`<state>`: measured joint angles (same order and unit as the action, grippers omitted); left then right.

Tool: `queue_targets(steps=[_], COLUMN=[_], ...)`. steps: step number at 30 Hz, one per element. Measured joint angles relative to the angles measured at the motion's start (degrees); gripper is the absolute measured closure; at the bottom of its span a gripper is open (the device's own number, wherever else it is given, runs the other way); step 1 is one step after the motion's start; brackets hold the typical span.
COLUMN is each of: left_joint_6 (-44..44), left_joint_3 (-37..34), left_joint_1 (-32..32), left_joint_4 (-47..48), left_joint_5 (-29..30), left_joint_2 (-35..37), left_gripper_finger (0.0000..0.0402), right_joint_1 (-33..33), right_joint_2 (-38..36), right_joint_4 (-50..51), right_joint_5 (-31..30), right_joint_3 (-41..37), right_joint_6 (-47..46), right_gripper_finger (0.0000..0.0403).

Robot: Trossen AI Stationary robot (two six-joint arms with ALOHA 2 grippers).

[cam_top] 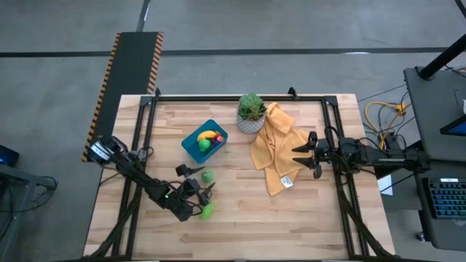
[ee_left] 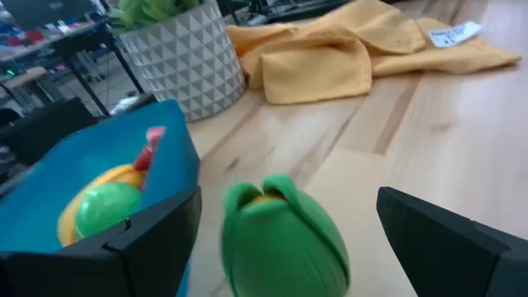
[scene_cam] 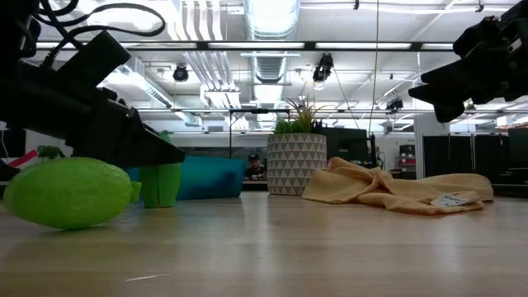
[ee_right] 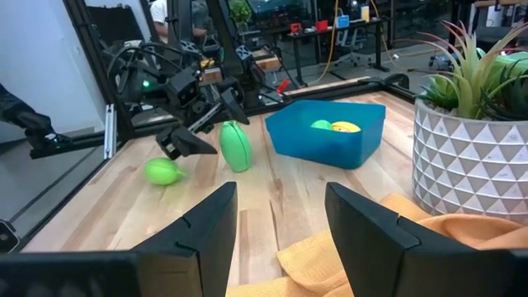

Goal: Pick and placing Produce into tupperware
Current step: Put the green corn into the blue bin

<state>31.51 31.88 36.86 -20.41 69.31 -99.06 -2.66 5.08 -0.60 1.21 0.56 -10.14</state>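
The blue tupperware stands left of the table's middle, with a yellow banana, a green piece and a small red piece inside. A green rounded piece with a leafy top stands upright on the table just nearer than the tupperware. My left gripper is open and low, with one finger on either side of it, apart from it. Another green rounded piece lies on its side on the table by the left arm. My right gripper hangs open over the yellow cloth's right edge.
A green plant in a white patterned pot stands at the far middle. Beside it a crumpled yellow cloth with a white tag lies on the table. Black frame rails run along the table's far and side edges.
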Motion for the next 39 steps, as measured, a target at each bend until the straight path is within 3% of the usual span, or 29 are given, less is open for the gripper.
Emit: queue_targets(steps=[19,34,39], left_joint_6=[2.7,2.61,2.55], left_joint_3=[-0.02,-0.02,-0.02], left_joint_1=[-0.71,-0.89,-0.89], left_joint_4=[-0.06,-0.06,-0.06], left_joint_5=[-4.63,-4.75,-4.79], left_joint_2=[-2.36,-2.34,-2.31], left_gripper_finger=[0.0052,0.0052,0.0072], right_joint_1=[0.0,-0.02,-0.02], right_joint_2=[0.0,0.0,0.0], right_joint_4=[0.04,0.06,0.07], right_joint_5=[-1.33,-1.33,-1.35], right_joint_3=[0.0,0.0,0.0], right_joint_6=[0.07,0.07,0.07], right_gripper_finger=[0.0225,0.0225,0.0225])
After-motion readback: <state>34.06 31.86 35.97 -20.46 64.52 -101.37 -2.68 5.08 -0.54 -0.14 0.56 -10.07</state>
